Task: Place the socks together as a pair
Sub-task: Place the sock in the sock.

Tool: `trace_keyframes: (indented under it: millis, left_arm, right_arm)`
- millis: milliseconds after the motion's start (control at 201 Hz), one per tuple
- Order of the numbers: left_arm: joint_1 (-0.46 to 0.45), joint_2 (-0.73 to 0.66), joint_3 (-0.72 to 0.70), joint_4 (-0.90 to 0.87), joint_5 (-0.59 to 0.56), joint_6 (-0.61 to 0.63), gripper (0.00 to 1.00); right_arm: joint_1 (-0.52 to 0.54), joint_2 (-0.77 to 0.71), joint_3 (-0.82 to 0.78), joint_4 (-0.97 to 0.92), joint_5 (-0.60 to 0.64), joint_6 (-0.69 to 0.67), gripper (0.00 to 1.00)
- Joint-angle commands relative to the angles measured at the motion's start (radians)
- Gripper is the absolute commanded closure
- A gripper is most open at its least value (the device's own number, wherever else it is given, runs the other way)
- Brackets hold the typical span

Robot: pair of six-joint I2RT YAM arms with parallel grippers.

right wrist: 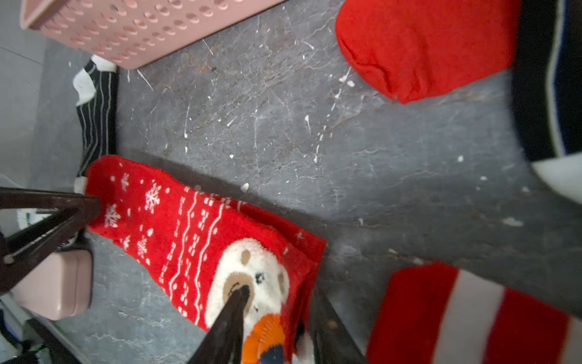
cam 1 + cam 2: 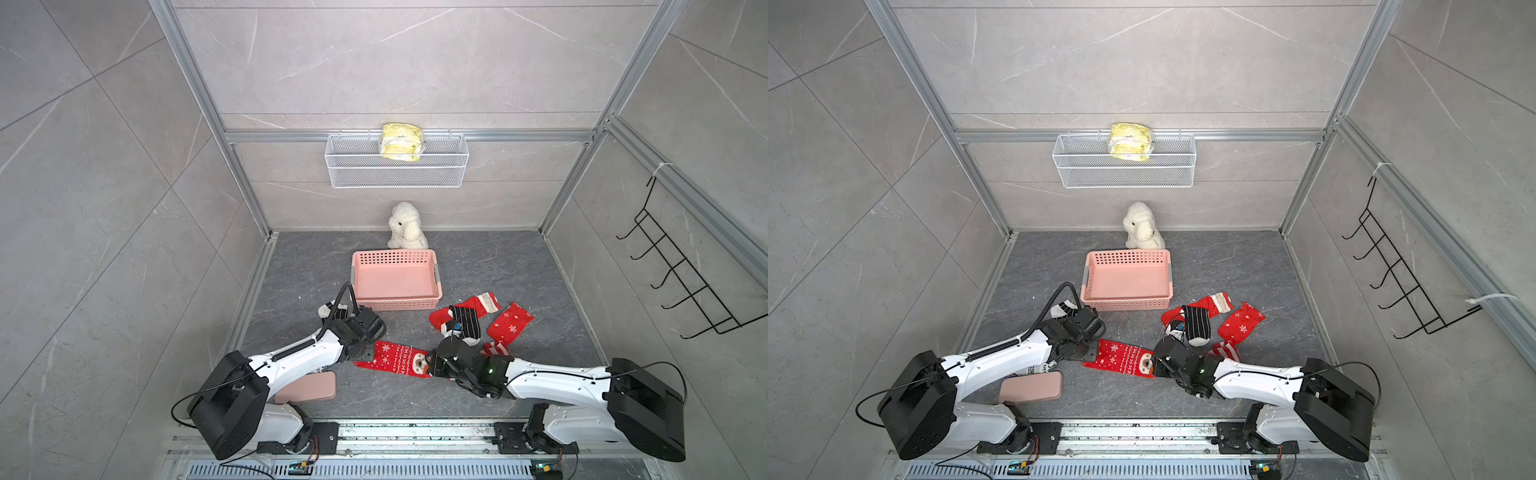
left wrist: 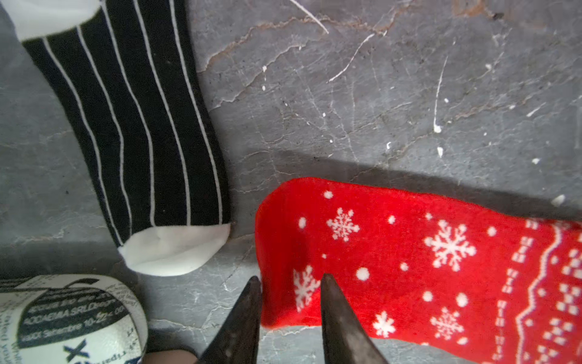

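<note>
Overhead stereo pair — wrist close-ups, floorward

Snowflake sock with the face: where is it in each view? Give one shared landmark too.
Top view: face sock lying flat, front centre.
Top view: same place.
Left wrist: only its snowflake end, at the left hand.
Right wrist: nearly the whole sock, face end at the right hand.
Landmark: black striped sock beside the snowflake end, in all four.
</note>
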Motion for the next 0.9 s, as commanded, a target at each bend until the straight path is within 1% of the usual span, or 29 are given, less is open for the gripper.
trace_keyframes:
  millis: [0, 80, 179, 333, 483, 508, 617, 891]
  left_arm:
    - [0.004, -0.054, 0.019, -0.007, 0.010, -0.001, 0.58]
    - [0.004, -0.074, 0.020, -0.012, 0.004, -0.007, 0.53]
    - [0.004, -0.089, 0.011, -0.017, -0.016, -0.017, 0.49]
    - [0.005, -0.110, -0.018, 0.002, -0.018, -0.042, 0.48]
    - [0.008, -0.158, -0.058, 0.033, -0.009, -0.067, 0.47]
    - [0.010, -0.167, -0.063, 0.037, -0.005, -0.072, 0.47]
    - [0.012, -0.198, -0.085, 0.046, 0.003, -0.092, 0.46]
    - [0.019, -0.228, -0.117, 0.048, 0.015, -0.140, 0.45]
  right_arm:
    - [0.005, -0.046, 0.028, -0.074, 0.018, -0.019, 0.54]
    - [0.006, -0.057, 0.027, -0.091, 0.014, -0.015, 0.52]
    - [0.011, -0.053, 0.015, -0.079, -0.001, -0.004, 0.49]
    - [0.026, -0.019, -0.013, -0.030, -0.013, 0.019, 0.49]
    - [0.034, 0.020, -0.019, 0.018, -0.021, 0.020, 0.49]
    - [0.035, 0.028, -0.019, 0.022, -0.021, 0.046, 0.49]
    - [0.037, 0.059, -0.025, 0.057, -0.024, 0.058, 0.49]
    - [0.041, 0.095, -0.041, 0.084, -0.009, 0.097, 0.52]
